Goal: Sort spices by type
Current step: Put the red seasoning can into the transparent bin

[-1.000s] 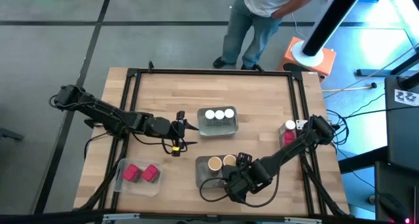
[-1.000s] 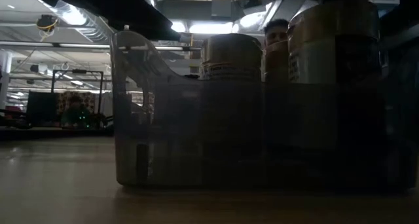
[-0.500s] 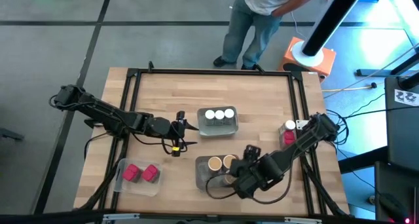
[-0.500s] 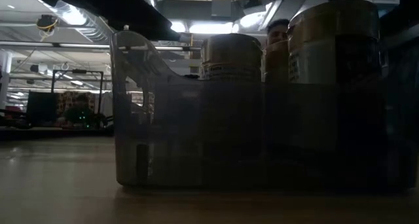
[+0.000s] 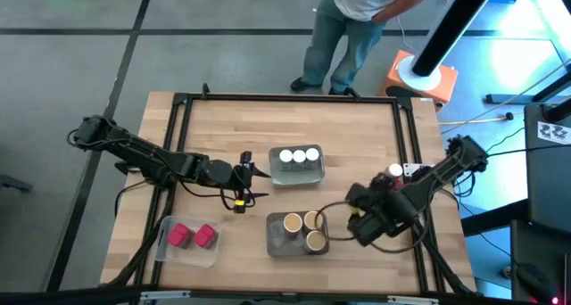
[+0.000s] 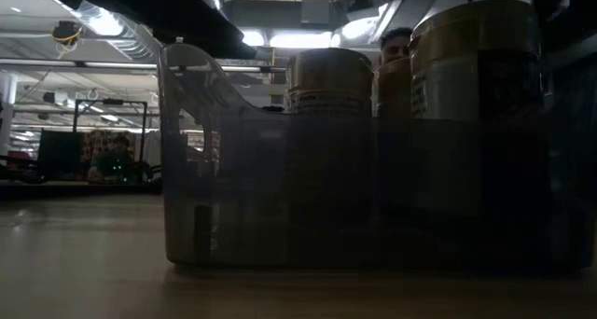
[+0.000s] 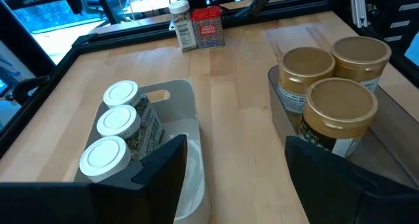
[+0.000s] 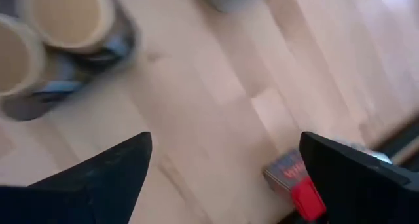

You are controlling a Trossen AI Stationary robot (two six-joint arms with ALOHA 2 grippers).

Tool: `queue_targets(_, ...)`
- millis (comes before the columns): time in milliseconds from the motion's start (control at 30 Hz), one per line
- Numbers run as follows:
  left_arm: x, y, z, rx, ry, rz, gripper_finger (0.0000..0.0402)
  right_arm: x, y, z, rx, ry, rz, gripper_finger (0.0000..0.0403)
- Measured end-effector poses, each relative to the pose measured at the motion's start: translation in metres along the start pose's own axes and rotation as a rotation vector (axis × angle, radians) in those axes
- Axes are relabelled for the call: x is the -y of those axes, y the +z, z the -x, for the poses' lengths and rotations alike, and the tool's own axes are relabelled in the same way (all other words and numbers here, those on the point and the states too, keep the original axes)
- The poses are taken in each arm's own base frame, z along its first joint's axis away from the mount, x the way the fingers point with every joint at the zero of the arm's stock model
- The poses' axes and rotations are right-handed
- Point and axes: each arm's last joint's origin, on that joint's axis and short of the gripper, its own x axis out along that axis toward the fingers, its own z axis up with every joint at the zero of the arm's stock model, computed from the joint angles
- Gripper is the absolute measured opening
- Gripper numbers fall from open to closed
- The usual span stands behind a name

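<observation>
The right end effector, released and empty, has withdrawn rightward from the three brown cylinders.

My table was light wood, black-framed. On it sat three trays: white-lidded jars' tray, brown cylinders' tray, red packets' tray. One jar and one packet stood loose at my right edge.

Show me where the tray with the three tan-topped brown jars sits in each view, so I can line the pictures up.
High view: tray of tan-topped jars, near edge, centre.
Low view: fills the frame, clear wall up close.
Left wrist view: at the right, three jars inside.
Right wrist view: blurred, one corner, only two jars in frame.
Shared landmark: the tray of white-lidded jars.
</observation>
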Motion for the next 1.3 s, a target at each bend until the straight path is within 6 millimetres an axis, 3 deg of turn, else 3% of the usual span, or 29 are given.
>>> queue_targets(367,0.000,0.000,0.000,0.003,0.000,0.003,0.0240,0.056,-0.035,-0.033,0.001,-0.148,-0.364,0.0388)
queue_targets(900,0.000,0.001,0.000,0.012,0.001,0.010,0.0240,0.068,-0.063,-0.083,-0.283,-0.350,-0.581,0.0388)
queue_targets(1300,0.000,0.001,0.000,0.015,0.001,0.008,0.0240,0.073,-0.074,-0.107,-0.283,-0.401,-0.654,0.0388)
